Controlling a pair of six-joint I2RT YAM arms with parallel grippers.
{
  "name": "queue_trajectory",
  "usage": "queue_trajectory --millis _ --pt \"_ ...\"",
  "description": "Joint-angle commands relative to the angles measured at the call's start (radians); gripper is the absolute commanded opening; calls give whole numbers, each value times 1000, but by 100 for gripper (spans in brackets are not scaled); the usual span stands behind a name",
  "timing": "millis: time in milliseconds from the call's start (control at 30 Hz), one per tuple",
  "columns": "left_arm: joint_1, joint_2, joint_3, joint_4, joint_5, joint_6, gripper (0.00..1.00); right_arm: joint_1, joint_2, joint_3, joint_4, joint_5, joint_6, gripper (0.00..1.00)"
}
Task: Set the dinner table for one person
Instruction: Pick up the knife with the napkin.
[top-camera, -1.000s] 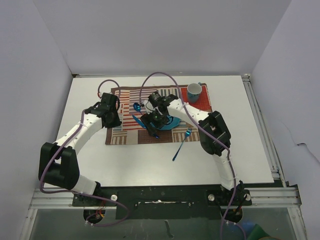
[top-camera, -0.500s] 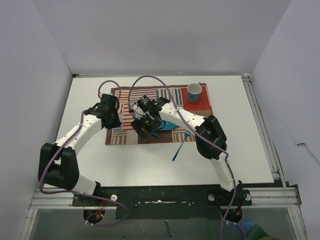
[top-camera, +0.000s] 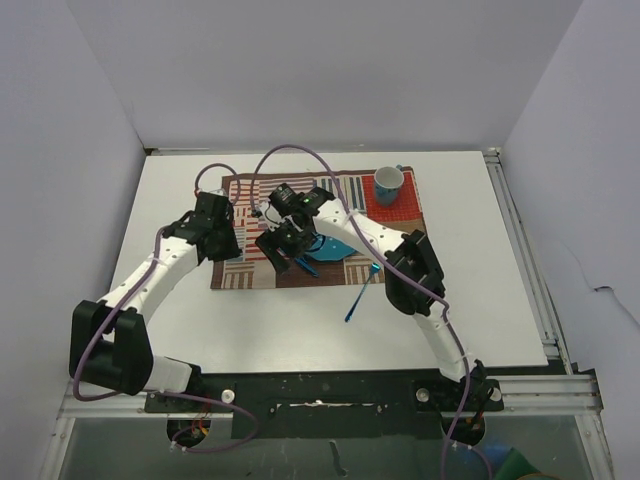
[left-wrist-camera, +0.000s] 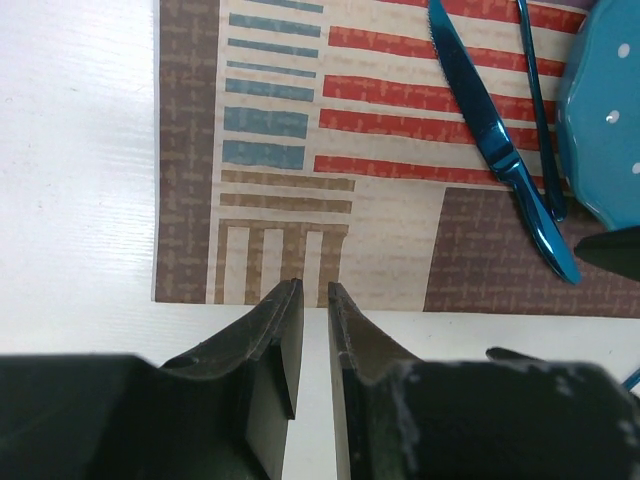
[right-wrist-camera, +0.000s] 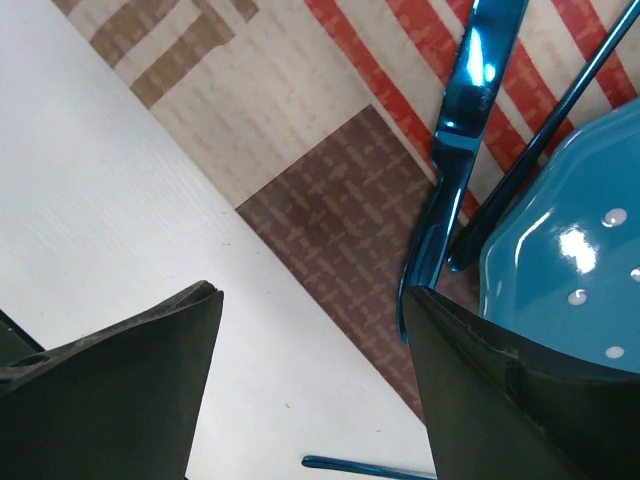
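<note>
On the white dinner table (top-camera: 180, 320) lies a striped cloth mat (top-camera: 245, 268). A blue plate (top-camera: 338, 250) sits on the mat, with a blue knife (left-wrist-camera: 495, 140) and a thin blue utensil handle (left-wrist-camera: 535, 90) just left of it. A blue fork (top-camera: 360, 293) lies across the mat's near edge, its handle on the bare table. My right gripper (right-wrist-camera: 310, 300) hangs open and empty over the mat's near edge, its right finger just above the knife (right-wrist-camera: 465, 100) handle. My left gripper (left-wrist-camera: 315, 290) hovers at the mat's near-left edge, its jaws a narrow gap apart with nothing between.
A blue and white cup (top-camera: 388, 183) stands on the red patch at the mat's far right corner. Aluminium rails (top-camera: 520, 250) run along the table's right side and near edge. White walls enclose the back and both sides.
My right gripper has swung left from above the plate to above the knife at the mat's near edge, jaws slightly wider. The left arm has barely shifted.
</note>
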Motion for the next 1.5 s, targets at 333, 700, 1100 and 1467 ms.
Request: queue_trajectory --millis 333,700,1100,1467 --pt "32 -48 -22 47 47 55 17 -73 53 45 -4 -30 -14 76" --pt "76 -48 -32 61 92 56 17 -104 45 -3 25 -46 -8 76" --pt "81 -46 -43 68 108 56 17 -104 37 -65 51 -43 -7 76" --pt "81 -52 -46 74 125 57 17 -68 112 -39 11 3 2 49"
